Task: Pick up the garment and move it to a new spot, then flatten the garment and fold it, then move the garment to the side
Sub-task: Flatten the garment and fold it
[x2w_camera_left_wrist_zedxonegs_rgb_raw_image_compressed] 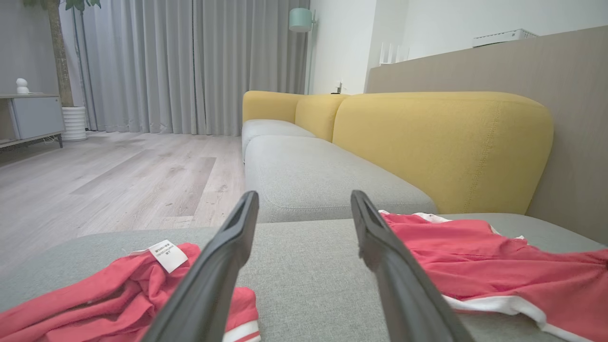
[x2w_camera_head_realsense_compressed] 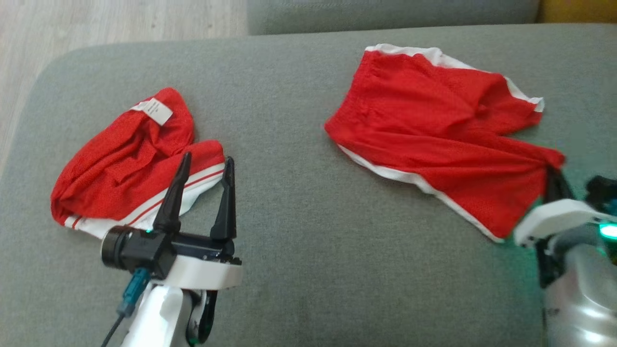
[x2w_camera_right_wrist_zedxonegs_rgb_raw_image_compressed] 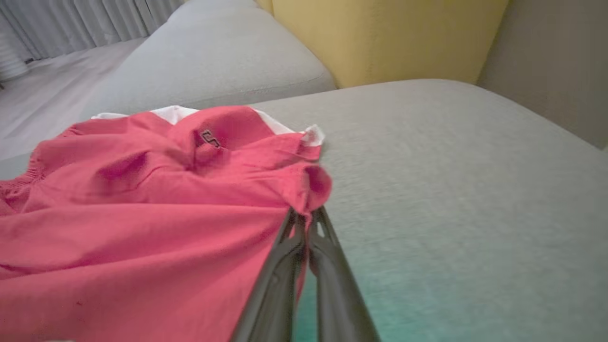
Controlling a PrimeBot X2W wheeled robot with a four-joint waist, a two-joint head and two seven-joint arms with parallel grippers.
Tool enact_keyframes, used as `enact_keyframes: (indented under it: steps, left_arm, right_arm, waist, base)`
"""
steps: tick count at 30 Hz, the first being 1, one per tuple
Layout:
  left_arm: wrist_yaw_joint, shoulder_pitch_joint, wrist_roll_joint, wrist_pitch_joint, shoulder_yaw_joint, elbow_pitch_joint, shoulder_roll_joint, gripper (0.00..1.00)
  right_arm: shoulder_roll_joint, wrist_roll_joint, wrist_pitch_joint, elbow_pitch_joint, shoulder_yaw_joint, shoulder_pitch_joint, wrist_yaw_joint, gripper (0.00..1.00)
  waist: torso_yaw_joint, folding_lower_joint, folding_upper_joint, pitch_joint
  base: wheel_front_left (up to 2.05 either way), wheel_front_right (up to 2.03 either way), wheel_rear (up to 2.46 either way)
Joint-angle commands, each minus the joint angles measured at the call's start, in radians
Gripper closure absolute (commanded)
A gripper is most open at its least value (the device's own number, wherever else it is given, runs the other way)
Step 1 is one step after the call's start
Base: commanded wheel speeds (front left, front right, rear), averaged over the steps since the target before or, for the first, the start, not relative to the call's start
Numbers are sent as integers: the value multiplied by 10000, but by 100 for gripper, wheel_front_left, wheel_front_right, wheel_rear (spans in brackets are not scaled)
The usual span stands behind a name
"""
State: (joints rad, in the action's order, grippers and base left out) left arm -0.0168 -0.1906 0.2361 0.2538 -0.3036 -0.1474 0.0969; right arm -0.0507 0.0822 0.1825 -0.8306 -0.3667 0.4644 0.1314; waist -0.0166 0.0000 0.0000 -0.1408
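A pair of red mesh shorts with white trim, the garment (x2w_camera_head_realsense_compressed: pixel 434 125), lies spread on the right half of the grey cushion (x2w_camera_head_realsense_compressed: pixel 299 217). My right gripper (x2w_camera_head_realsense_compressed: pixel 554 168) is shut on its near right corner; in the right wrist view the fingers (x2w_camera_right_wrist_zedxonegs_rgb_raw_image_compressed: pixel 304 213) pinch a bunched fold of the red garment (x2w_camera_right_wrist_zedxonegs_rgb_raw_image_compressed: pixel 142 213). My left gripper (x2w_camera_head_realsense_compressed: pixel 207 159) stands open above the cushion's left part, nothing between its fingers. In the left wrist view the left gripper (x2w_camera_left_wrist_zedxonegs_rgb_raw_image_compressed: pixel 304 197) points between the garment (x2w_camera_left_wrist_zedxonegs_rgb_raw_image_compressed: pixel 498 270) and a second red piece.
A second red garment (x2w_camera_head_realsense_compressed: pixel 130 164) with white stripes and a white label lies crumpled at the left, just beyond my left fingers, also seen low left (x2w_camera_left_wrist_zedxonegs_rgb_raw_image_compressed: pixel 118 294). Yellow sofa backrest (x2w_camera_left_wrist_zedxonegs_rgb_raw_image_compressed: pixel 441 147) and another grey seat (x2w_camera_left_wrist_zedxonegs_rgb_raw_image_compressed: pixel 313 175) lie behind; wooden floor (x2w_camera_head_realsense_compressed: pixel 96 24) is at far left.
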Motion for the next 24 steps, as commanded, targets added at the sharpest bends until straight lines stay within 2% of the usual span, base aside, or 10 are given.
enact_keyframes:
  steps: [1,4,8,9,10,12,15,20,21,24]
  left_arm:
    - [20,-86,-131,80,405,346,15,0]
    - [38,-35,-150,80,426,350,-8,0]
    - [53,36,-181,80,416,376,-39,0]
    - [64,58,-188,80,413,381,-46,0]
    - [78,76,-193,80,417,382,-51,0]
    - [101,117,-202,80,439,376,-57,0]
    - [117,199,-219,80,475,370,-63,0]
    - [136,342,-230,80,542,342,-55,0]
    - [133,386,-243,80,550,357,-56,0]
    - [132,426,-265,80,548,388,-59,0]
  right_arm:
    - [3,562,-249,679,-461,-127,-7,100]
    - [3,1201,-679,1265,-1364,-341,-7,100]
    - [4,1787,-986,1714,-2088,-462,-7,100]
    - [4,1951,-940,1857,-2221,-463,-7,31]
    - [4,1998,-872,1910,-2226,-435,-7,0]
    - [4,1906,-616,1885,-1924,-366,-7,0]
    - [4,1341,66,1821,-936,-317,-7,0]
    - [4,-665,644,2171,1662,-796,-7,0]
    - [4,-1430,721,2695,2737,-1192,-7,0]
    - [4,-2068,765,3601,3994,-1875,-7,0]
  waist:
    - [139,0,0,165]
    - [188,0,0,253]
    - [201,0,0,293]
    - [200,0,0,302]
    - [199,0,0,314]
    - [209,0,0,348]
    - [245,0,0,425]
    - [357,0,0,601]
    - [415,0,0,646]
    - [505,0,0,663]
  base:
    - [0,0,0]
    - [0,0,0]
    - [0,0,0]
    - [0,0,0]
    - [0,0,0]
    - [0,0,0]
    - [0,0,0]
    - [0,0,0]
    - [0,0,0]
    - [0,0,0]
